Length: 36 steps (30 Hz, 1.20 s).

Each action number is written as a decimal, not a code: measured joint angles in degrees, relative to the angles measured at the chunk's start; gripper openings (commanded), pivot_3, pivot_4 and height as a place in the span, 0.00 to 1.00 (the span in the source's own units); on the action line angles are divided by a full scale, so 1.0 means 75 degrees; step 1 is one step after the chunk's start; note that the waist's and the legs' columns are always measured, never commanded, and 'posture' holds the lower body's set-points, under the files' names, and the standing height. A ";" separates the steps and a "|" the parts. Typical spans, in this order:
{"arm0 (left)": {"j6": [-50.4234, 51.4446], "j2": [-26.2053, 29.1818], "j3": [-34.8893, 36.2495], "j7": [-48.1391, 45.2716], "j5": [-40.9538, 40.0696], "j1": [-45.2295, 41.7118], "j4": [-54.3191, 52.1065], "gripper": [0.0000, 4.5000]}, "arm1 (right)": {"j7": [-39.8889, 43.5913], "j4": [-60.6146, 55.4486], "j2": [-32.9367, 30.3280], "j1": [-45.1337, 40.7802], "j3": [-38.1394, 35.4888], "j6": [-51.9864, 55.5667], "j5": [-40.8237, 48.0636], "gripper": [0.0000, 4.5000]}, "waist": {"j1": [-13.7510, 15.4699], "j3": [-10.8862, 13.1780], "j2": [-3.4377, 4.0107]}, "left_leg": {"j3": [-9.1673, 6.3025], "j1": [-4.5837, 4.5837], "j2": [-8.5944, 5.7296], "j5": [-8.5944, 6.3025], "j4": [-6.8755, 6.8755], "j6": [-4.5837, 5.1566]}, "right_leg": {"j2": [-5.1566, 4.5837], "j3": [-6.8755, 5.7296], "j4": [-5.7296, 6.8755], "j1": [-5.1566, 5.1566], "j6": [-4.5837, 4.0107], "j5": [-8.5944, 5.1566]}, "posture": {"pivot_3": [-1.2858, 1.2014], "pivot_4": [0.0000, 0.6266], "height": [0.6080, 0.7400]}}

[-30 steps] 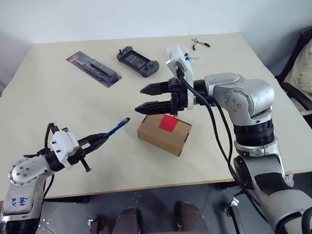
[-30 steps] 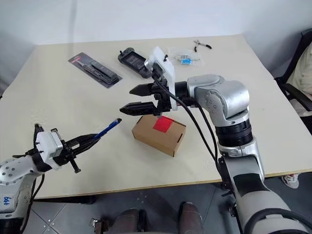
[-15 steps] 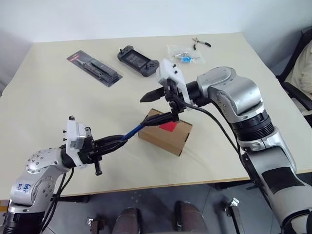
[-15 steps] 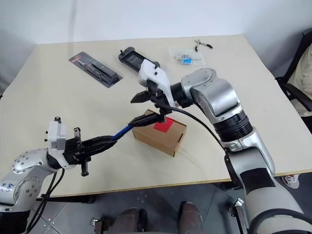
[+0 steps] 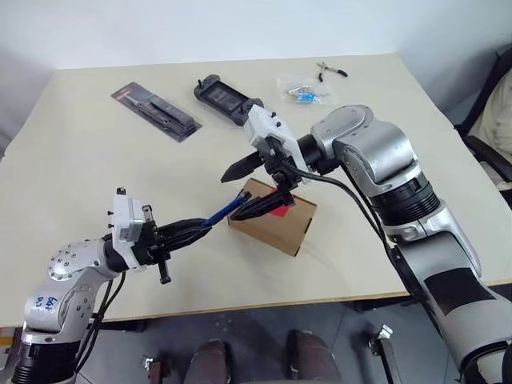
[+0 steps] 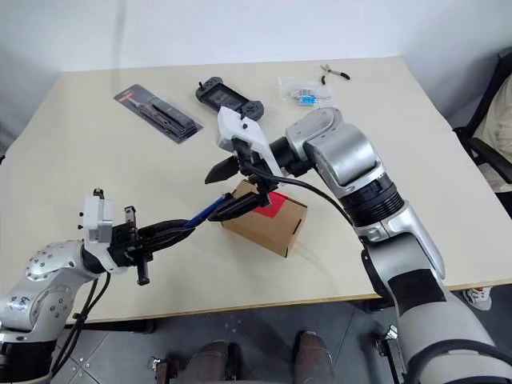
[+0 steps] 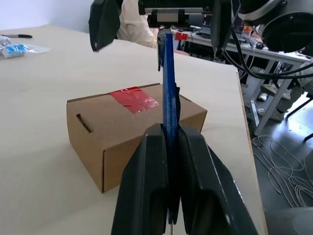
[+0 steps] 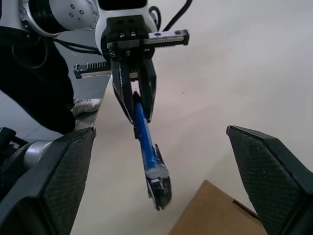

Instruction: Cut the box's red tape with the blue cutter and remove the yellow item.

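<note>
1. The left gripper (image 5: 186,232) clamped the blue cutter (image 5: 225,212), its tip beside the box (image 5: 282,228).
2. The right gripper (image 5: 250,190), spread wide, flanked that tip above the box's left end.
3. The red tape (image 7: 133,99) sat on top.

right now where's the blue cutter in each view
Left eye: blue cutter, centre-left, tip at the box.
Right eye, left of centre.
Left wrist, upright at centre, clamped in the left gripper.
Right wrist, centre, dark tip toward the camera.
Shared landmark: the box, by the cutter's tip.
</note>
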 measured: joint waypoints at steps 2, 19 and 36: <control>-0.0011 -0.0053 -0.0008 0.0003 0.0027 -0.0005 0.0000 0.08 | -0.0006 0.0000 0.0066 0.0000 0.0047 0.0000 -0.0008 0.99 | -0.0002 0.0000 0.0000 | -0.0001 0.0000 0.0000 0.0000 0.0000 0.0000 | 0.0000 0.0000 0.0002 0.0000 0.0000 0.0000 | 0.52 0.24 1.00; -0.0022 -0.0209 -0.0131 0.0150 0.0166 -0.0115 -0.0001 0.08 | -0.0023 0.0250 0.0441 0.0006 0.0193 -0.0104 -0.0428 0.34 | -0.0008 0.0000 0.0000 | -0.0001 0.0000 0.0000 0.0000 0.0000 0.0000 | 0.0000 -0.0001 0.0003 -0.0001 0.0000 0.0000 | 0.52 0.24 1.00; -0.0035 -0.0213 -0.0120 0.0148 0.0269 -0.0163 0.0066 0.08 | 0.0214 0.0267 0.0430 0.0054 0.0272 -0.0508 -0.0475 0.03 | -0.0009 0.0000 0.0000 | -0.0001 0.0000 0.0000 0.0000 0.0001 0.0000 | 0.0000 -0.0001 0.0003 -0.0001 0.0000 0.0000 | 0.52 0.24 1.00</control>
